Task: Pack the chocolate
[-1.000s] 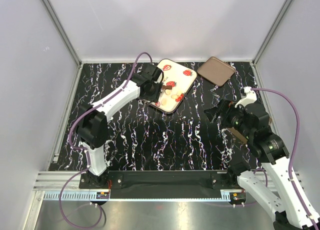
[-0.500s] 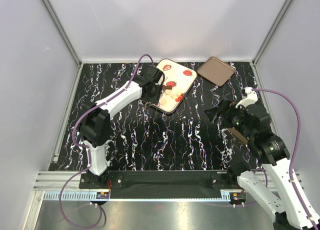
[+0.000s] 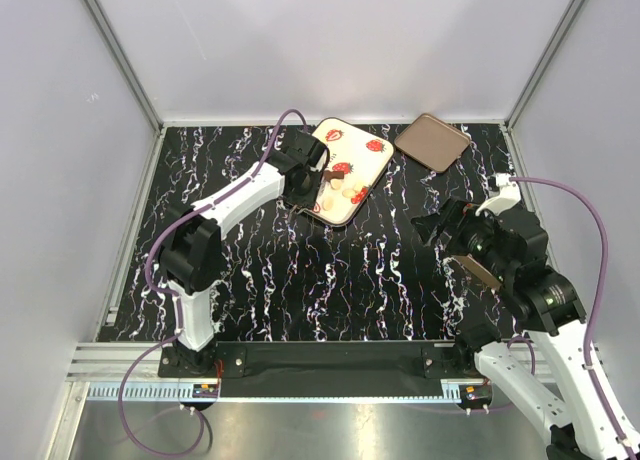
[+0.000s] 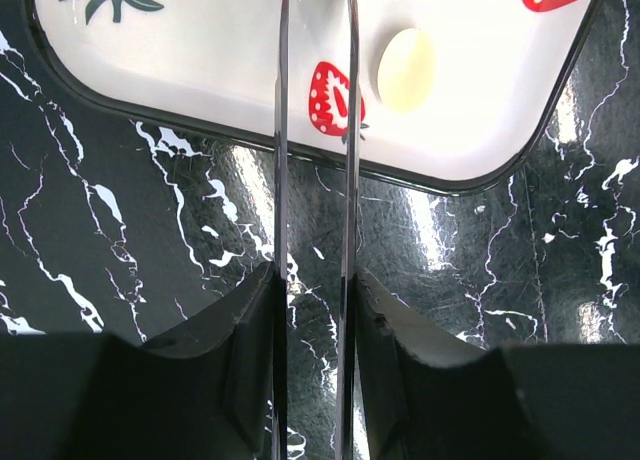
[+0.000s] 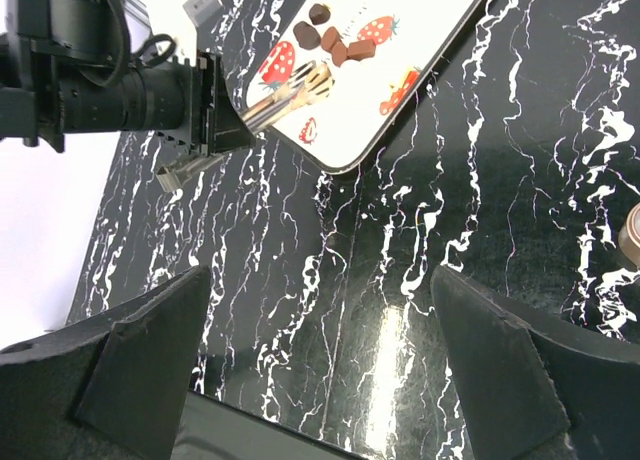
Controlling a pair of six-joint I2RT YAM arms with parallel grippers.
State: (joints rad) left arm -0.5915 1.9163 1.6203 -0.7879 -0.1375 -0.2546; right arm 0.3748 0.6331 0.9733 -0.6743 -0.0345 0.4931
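Chocolate (image 5: 335,42) clustered inside the tray (image 3: 372,168); left arm is on it.
Left gripper (image 5: 318,75) reaches over the tray rim toward the pile. Blade gap is narrow and the tips are cropped, so I can't tell if anything's pinched. Right gripper (image 5: 318,280) is spread wide and empty, well clear of the tray, probably to stay out of the way.

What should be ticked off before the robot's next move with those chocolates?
1. Left gripper over the cream tray: ok, it reaches above the tray.
2. Candy held: cannot tell; its tips run out of the left wrist view.
3. Chocolates within reach: ok, dark pieces lie on the tray just beyond the tips.
4. Right gripper out of the way: ok, open, empty, apart from the tray.
5. Brown lid clear of the path: ok, it lies on the table apart from the tray.
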